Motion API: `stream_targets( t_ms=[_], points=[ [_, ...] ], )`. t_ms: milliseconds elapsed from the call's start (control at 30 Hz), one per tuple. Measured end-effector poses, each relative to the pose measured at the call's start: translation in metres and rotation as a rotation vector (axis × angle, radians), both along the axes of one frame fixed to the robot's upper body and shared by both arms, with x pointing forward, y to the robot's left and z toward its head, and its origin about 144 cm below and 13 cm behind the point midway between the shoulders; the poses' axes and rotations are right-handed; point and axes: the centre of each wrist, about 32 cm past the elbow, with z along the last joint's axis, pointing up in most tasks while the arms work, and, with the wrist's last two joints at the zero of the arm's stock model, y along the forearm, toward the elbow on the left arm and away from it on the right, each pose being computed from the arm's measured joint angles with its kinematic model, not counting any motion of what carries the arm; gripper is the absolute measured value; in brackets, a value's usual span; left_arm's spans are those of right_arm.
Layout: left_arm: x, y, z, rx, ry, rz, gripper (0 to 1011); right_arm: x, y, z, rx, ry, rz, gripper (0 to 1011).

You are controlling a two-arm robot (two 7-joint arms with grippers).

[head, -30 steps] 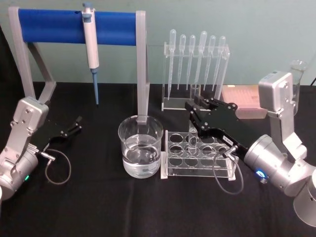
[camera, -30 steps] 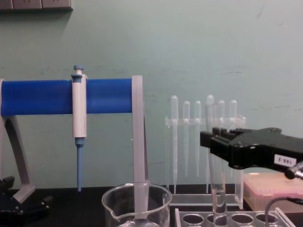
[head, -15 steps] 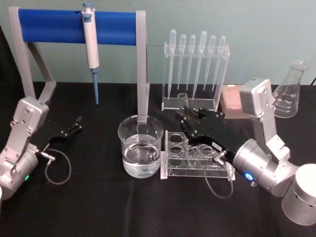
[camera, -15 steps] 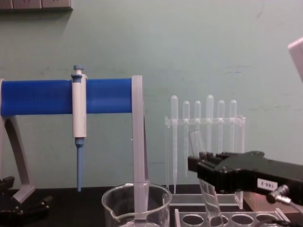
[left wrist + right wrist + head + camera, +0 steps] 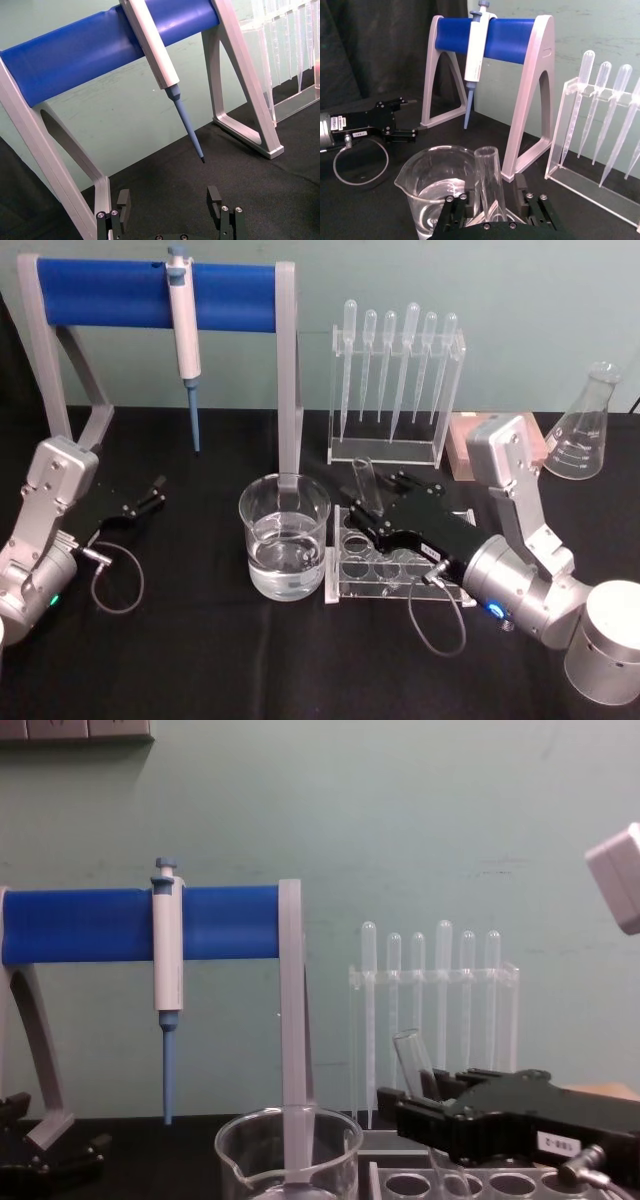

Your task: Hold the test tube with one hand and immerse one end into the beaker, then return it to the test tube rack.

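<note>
Over the clear rack (image 5: 395,555), at table centre, the right gripper (image 5: 362,508) is opening its jaws around the test tube (image 5: 366,485). Tube is tilted, open rim up and leaning toward 11 o'clock, lower end hidden behind the jaws. Beaker (image 5: 284,537), part-filled w/ clear liquid, stands just beside the rack at its 9 o'clock; tube is near it, not inside. Left gripper (image 5: 153,492) hovers over the black table (image 5: 200,660) at approx. 9 o'clock, jaws spread wide, holding nothing.
</note>
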Motion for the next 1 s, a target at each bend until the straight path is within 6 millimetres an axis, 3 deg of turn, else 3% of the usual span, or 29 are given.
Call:
stream_targets(
  t_ms=[333, 600, 667, 800, 1000],
  points=[
    [0.000, 0.000, 0.000, 0.000, 0.000, 0.000, 1000, -0.033, -0.018, -0.008, 0.019, 0.020, -0.078, 795],
    [0.000, 0.000, 0.000, 0.000, 0.000, 0.000, 1000, -0.060, -0.051, -0.015, 0.046, 0.028, -0.212, 999],
    [0.000, 0.000, 0.000, 0.000, 0.000, 0.000, 1000, -0.066, -0.066, -0.020, 0.058, 0.017, -0.312, 1002],
    [0.000, 0.000, 0.000, 0.000, 0.000, 0.000, 1000, -0.068, -0.076, -0.030, 0.040, -0.018, -0.428, 1002],
    [0.000, 0.000, 0.000, 0.000, 0.000, 0.000, 1000, -0.065, -0.075, -0.053, -0.048, -0.049, -0.553, 1002]
  ],
)
